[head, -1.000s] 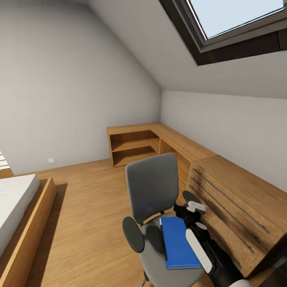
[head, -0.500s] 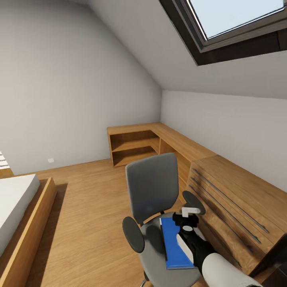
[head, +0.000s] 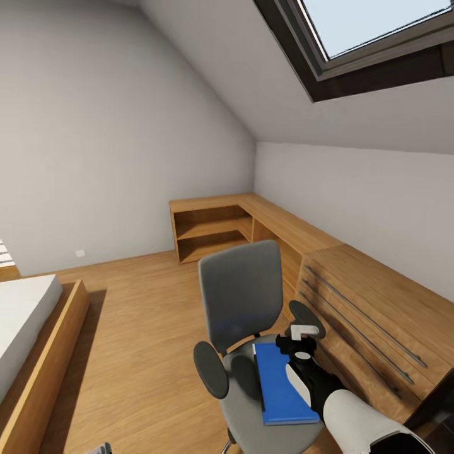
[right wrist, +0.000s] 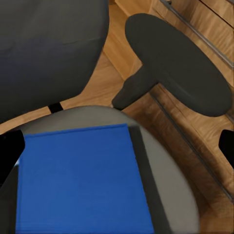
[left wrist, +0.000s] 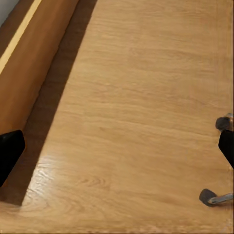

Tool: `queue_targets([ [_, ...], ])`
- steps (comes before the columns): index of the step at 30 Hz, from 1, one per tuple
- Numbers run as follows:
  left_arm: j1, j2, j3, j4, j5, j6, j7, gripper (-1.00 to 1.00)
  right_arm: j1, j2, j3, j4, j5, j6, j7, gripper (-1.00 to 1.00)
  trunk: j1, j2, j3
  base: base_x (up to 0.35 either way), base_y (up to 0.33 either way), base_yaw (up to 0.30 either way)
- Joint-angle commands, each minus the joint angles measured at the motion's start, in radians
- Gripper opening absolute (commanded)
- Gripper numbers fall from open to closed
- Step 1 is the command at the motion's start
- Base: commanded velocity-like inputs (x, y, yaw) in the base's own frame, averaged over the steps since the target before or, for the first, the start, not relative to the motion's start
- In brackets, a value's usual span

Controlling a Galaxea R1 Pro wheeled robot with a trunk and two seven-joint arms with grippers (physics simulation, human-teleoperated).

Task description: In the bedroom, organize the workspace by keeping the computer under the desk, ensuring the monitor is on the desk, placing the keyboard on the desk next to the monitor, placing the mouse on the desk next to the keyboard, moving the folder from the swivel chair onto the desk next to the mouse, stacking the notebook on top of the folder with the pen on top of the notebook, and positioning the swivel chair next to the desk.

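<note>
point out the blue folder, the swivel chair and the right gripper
folder (head: 282,381): head view, middle of its blue cover.
swivel chair (head: 240,295): head view, middle of its grey backrest.
right gripper (head: 301,336): head view, between its fingertips, above the folder's far end.

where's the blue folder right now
In the head view the folder lies flat on the swivel chair seat, between its armrests, with the right gripper just above its far edge.
</note>
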Motion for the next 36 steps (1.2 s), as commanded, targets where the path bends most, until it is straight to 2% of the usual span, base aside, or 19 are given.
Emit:
queue_targets([
  [1,0.0,0.001,0.003,-0.003,0.006,0.035,-0.036,1.0,-0.001,-0.001,0.008,0.0,-0.02,0.0,-0.004,1.0,0.004,-0.008,-0.004,0.0,0.0,0.0],
  [5,0.0,0.003,0.034,-0.004,0.017,0.114,-0.198,1.0,-0.002,-0.002,0.007,0.0,-0.052,0.002,-0.001,1.0,0.019,-0.036,-0.017,0.0,0.0,0.0],
  [8,0.0,0.002,0.06,-0.006,0.019,0.13,-0.251,1.0,-0.002,-0.002,0.007,-0.001,-0.059,0.002,0.0,1.0,0.031,-0.057,-0.026,0.0,0.0,0.0],
  [12,0.0,0.001,0.061,-0.065,0.018,0.159,-0.261,1.0,-0.002,-0.002,0.007,-0.003,-0.06,0.004,-0.001,1.0,0.046,-0.085,-0.039,0.0,0.0,0.0],
  [18,-0.002,-0.002,0.057,-0.166,0.015,0.336,-0.256,1.0,-0.002,-0.002,0.007,-0.006,-0.06,0.005,-0.003,1.0,0.069,-0.127,-0.057,0.0,0.0,0.0],
  [20,-0.013,-0.002,0.057,-0.174,0.015,0.35,-0.255,1.0,-0.002,-0.002,0.007,-0.006,-0.06,0.005,-0.003,1.0,0.077,-0.141,-0.064,0.0,0.0,0.0],
  [21,-0.033,-0.002,0.057,-0.177,0.015,0.357,-0.255,1.0,-0.002,-0.002,0.007,-0.007,-0.06,0.005,-0.004,1.0,0.081,-0.148,-0.067,0.0,0.0,0.0],
  [22,-0.076,-0.002,0.056,-0.179,0.016,0.395,-0.254,1.0,-0.002,-0.001,0.007,-0.007,-0.06,0.005,-0.004,1.0,0.085,-0.155,-0.07,0.0,0.0,0.0],
  [25,-0.207,-0.002,0.058,-0.167,0.02,0.603,-0.25,1.0,-0.002,0.0,0.007,-0.008,-0.06,0.005,-0.004,1.0,0.096,-0.176,-0.079,0.0,0.0,0.0],
  [26,-0.278,-0.003,0.059,-0.137,0.022,0.691,-0.249,1.0,-0.002,0.0,0.007,-0.008,-0.06,0.009,-0.005,1.0,0.1,-0.183,-0.083,0.0,0.0,0.0],
  [27,-0.3,-0.003,0.06,-0.126,0.023,0.714,-0.249,1.0,-0.002,0.0,0.007,-0.009,-0.06,0.013,-0.005,1.0,0.104,-0.19,-0.086,0.0,0.0,0.0],
  [29,-0.379,-0.005,0.063,-0.092,0.05,0.767,-0.249,1.0,-0.002,-0.001,0.006,-0.016,-0.06,0.057,-0.003,1.0,0.111,-0.204,-0.092,0.0,0.0,0.0],
  [32,-0.423,-0.011,0.064,-0.073,0.093,0.787,-0.249,1.0,-0.002,-0.001,-0.004,-0.05,-0.061,0.094,-0.003,1.0,0.123,-0.225,-0.101,0.0,0.0,0.0],
  [34,-0.434,-0.013,0.062,-0.062,0.102,0.76,-0.25,1.0,-0.002,-0.002,-0.032,-0.066,-0.062,0.114,-0.003,1.0,0.131,-0.239,-0.108,0.0,0.0,0.0],
  [35,-0.439,-0.009,0.064,-0.067,0.104,0.667,-0.257,1.0,-0.002,-0.003,-0.066,-0.075,-0.062,0.156,-0.002,1.0,0.134,-0.246,-0.111,0.0,0.0,0.0],
  [36,-0.441,-0.01,0.062,-0.079,0.102,0.626,-0.255,1.0,-0.002,-0.005,-0.073,-0.077,-0.062,0.163,-0.001,1.0,0.138,-0.253,-0.114,0.0,0.0,0.0],
])
